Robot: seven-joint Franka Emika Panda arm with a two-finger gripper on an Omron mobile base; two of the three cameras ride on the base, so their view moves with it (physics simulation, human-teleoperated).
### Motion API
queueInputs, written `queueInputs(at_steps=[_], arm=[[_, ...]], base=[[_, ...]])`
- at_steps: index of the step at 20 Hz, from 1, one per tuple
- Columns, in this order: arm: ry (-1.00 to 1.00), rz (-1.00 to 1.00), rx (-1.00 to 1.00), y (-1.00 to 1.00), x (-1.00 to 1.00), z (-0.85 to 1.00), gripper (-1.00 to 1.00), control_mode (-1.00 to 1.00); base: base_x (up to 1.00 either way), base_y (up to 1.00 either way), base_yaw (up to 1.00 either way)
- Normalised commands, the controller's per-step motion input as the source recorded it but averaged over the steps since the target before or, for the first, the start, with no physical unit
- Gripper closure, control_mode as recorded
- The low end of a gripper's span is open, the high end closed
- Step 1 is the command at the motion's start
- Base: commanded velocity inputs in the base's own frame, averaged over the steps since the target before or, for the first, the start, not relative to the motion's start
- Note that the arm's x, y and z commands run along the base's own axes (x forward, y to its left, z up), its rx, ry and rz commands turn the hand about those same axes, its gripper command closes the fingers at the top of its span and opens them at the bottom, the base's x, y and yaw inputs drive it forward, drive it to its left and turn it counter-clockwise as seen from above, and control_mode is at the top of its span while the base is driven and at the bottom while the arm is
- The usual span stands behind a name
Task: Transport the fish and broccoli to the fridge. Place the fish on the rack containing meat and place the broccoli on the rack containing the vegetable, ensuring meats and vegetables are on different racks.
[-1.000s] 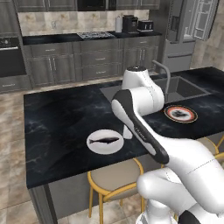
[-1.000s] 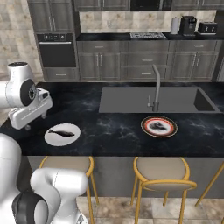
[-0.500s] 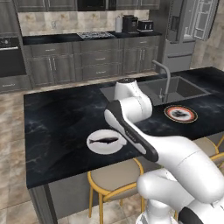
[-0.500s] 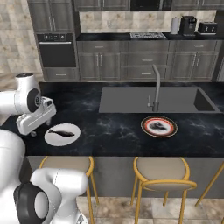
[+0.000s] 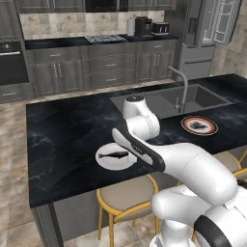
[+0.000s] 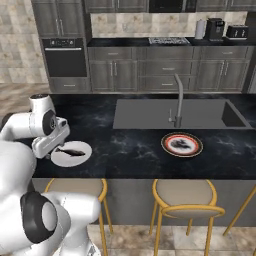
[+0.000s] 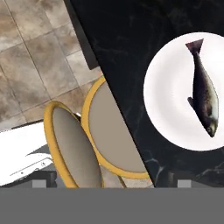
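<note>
Black marble forms the island counter (image 5: pixel 62 130) on which the work stands. We find the fish (image 7: pixel 204 90) lying flat on a white plate (image 7: pixel 168 87) close to the counter's near edge, toward its left end as the base cameras face it; the fish is untouched and no part of the robot is in contact with it. The gripper (image 6: pixel 54 142) hangs well above the counter, off to the plate's left in the right base view, pointing down, its jaws standing fully apart and holding nothing. The hand view looks down on both the plate and the near counter edge, with the fish off to one side rather than centred, so we judge the approach not yet lined up.

We cannot make out the broccoli with any certainty; a second, red-rimmed plate (image 6: pixel 182 144) sits near the sink (image 6: pixel 175 114) with something dark on it that is too small to identify. The fridge (image 5: pixel 202 34) stands well apart at the far right of the room. We judge the task barely begun: both items remain to be picked up, carried and racked.

Room overhead is open. A yellow-framed stool (image 7: pixel 70 144) sits just under the near edge beside the plate, and the counter drops off near the plate's rim.
</note>
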Motion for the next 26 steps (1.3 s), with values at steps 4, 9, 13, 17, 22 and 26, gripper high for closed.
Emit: queueInputs(at_steps=[4,9,13,17,22,26], arm=[[0.03,0.05,0.0,0.06,0.42,-0.34,-1.0,-1.0],[0.03,0.02,0.0,0.14,0.45,-0.34,-1.0,-1.0],[0.02,0.0,0.0,0.2,0.51,-0.31,-1.0,-1.0],[0.03,0.0,0.0,0.19,0.54,-0.32,-1.0,-1.0],[0.06,0.0,0.0,0.12,0.39,-0.31,-1.0,-1.0],[0.09,0.0,0.0,0.09,0.32,-0.31,-1.0,-1.0]], base=[[0.0,0.0,0.0],[0.0,0.0,0.0],[0.0,0.0,0.0],[0.0,0.0,0.0],[0.0,0.0,0.0],[0.0,0.0,0.0]])
